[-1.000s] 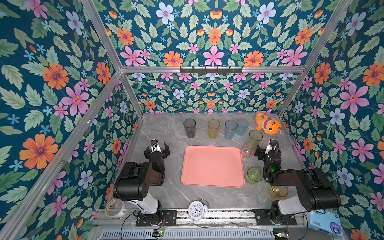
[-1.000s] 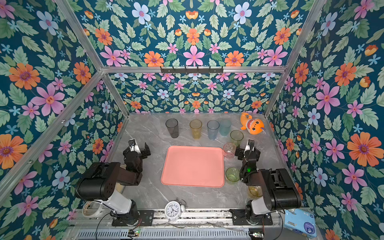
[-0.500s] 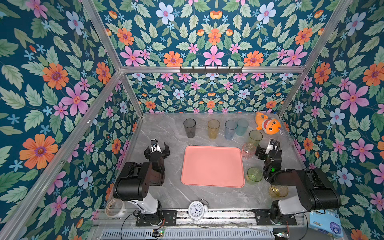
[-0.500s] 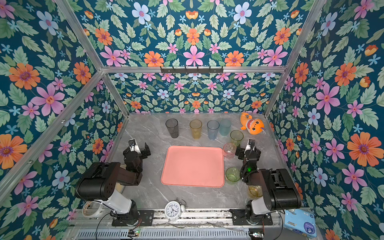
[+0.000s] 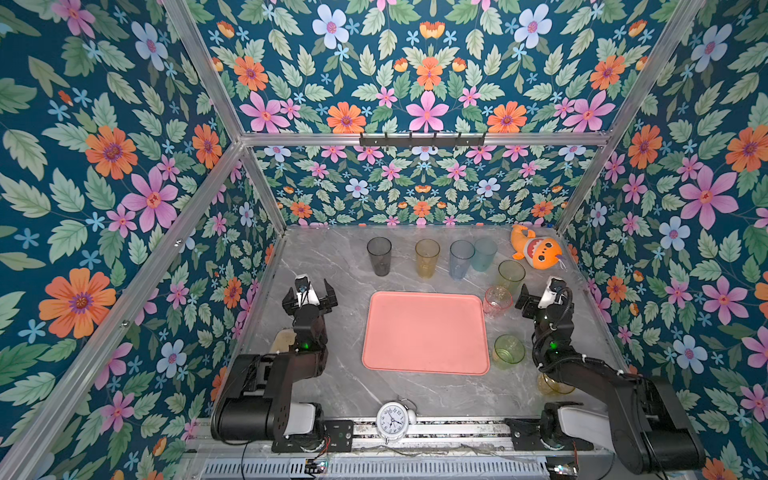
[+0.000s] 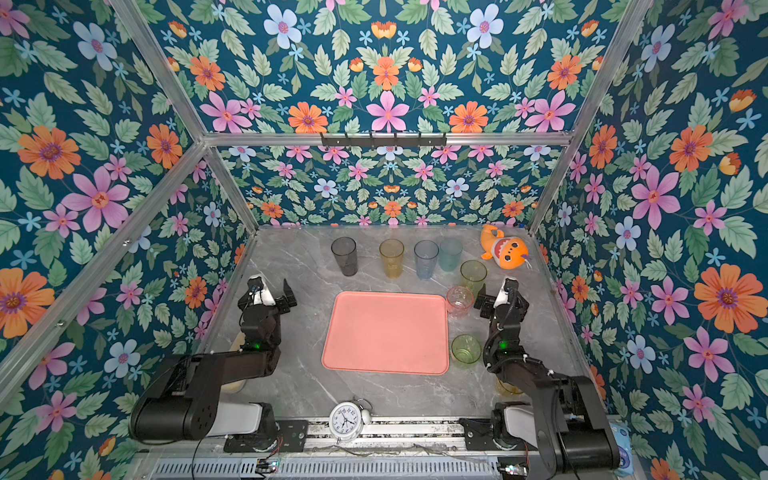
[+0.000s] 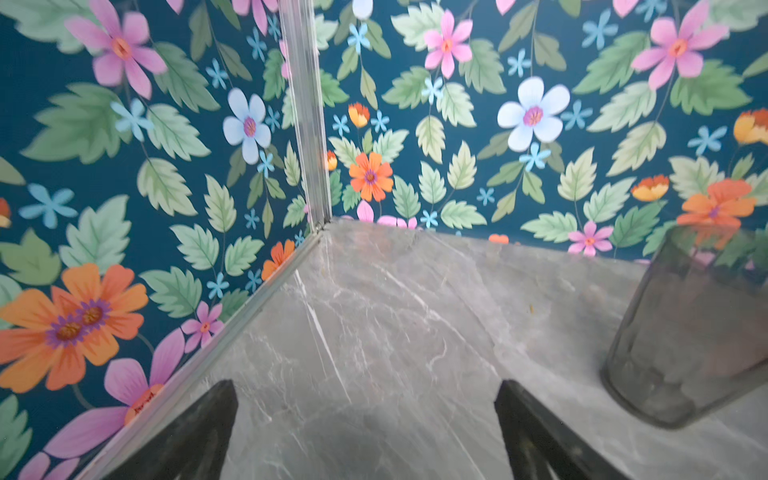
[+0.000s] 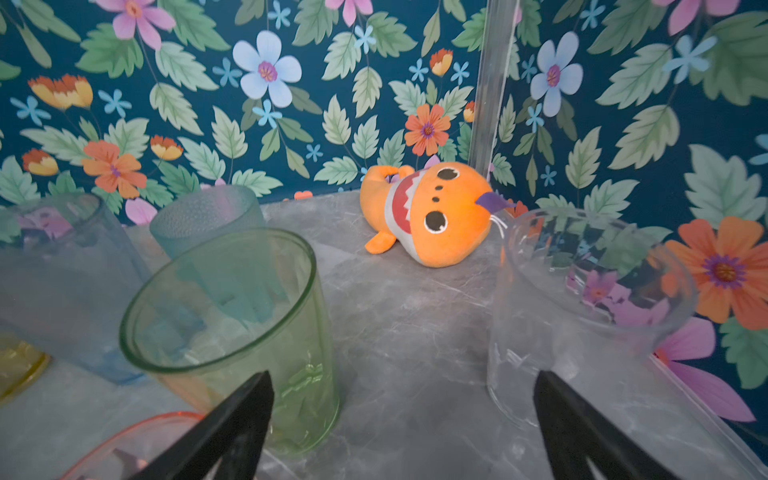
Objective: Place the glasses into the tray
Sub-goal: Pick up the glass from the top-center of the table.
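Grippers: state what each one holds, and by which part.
Nothing is held. The left gripper and the right gripper both stand open and empty.

The left arm (image 5: 270,382) and right arm (image 5: 606,386) are matt black with bulky rounded joint housings, each on a white base segment (image 5: 301,417). A green light (image 5: 306,344) glows on each forearm. White camera housings (image 5: 303,286) top the wrists, a black cable (image 5: 568,297) loops beside the right one, and the left gripper (image 7: 368,384) has black tapering fingers (image 7: 187,436)
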Robot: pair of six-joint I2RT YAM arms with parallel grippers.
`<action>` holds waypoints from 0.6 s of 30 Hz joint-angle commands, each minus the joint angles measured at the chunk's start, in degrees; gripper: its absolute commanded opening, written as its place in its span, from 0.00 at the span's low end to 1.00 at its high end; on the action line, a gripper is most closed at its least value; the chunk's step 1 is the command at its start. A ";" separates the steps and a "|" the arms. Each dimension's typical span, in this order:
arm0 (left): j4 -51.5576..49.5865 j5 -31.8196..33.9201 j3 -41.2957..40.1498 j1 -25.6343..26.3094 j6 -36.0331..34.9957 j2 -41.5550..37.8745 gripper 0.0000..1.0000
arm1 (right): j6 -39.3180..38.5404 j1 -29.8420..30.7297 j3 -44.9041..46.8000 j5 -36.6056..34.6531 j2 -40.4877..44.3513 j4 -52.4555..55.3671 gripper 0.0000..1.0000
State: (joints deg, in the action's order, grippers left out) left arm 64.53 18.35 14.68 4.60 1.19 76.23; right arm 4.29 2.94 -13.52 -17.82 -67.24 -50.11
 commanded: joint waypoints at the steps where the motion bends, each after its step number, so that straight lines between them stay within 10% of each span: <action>1: -8.01 3.49 1.08 -0.03 3.11 -6.42 1.00 | 0.32 0.04 -0.95 -3.49 5.12 6.99 0.99; 7: -27.19 3.81 9.38 -0.03 8.92 -19.35 1.00 | -0.03 -0.17 -6.66 -4.89 16.11 20.00 0.99; 13: -39.17 -5.81 17.24 0.14 15.99 -23.41 1.00 | 22.66 -1.53 -20.15 -10.03 19.87 46.13 0.99; 18: -49.78 -11.62 25.64 0.23 19.46 -23.22 1.00 | 27.62 -1.51 -29.95 3.95 20.26 60.01 0.99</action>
State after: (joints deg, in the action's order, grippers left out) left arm 22.70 12.16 37.36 4.86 17.61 52.90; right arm 25.15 1.43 -40.80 -21.37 -47.27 -2.44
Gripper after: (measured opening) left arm 0.996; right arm 0.990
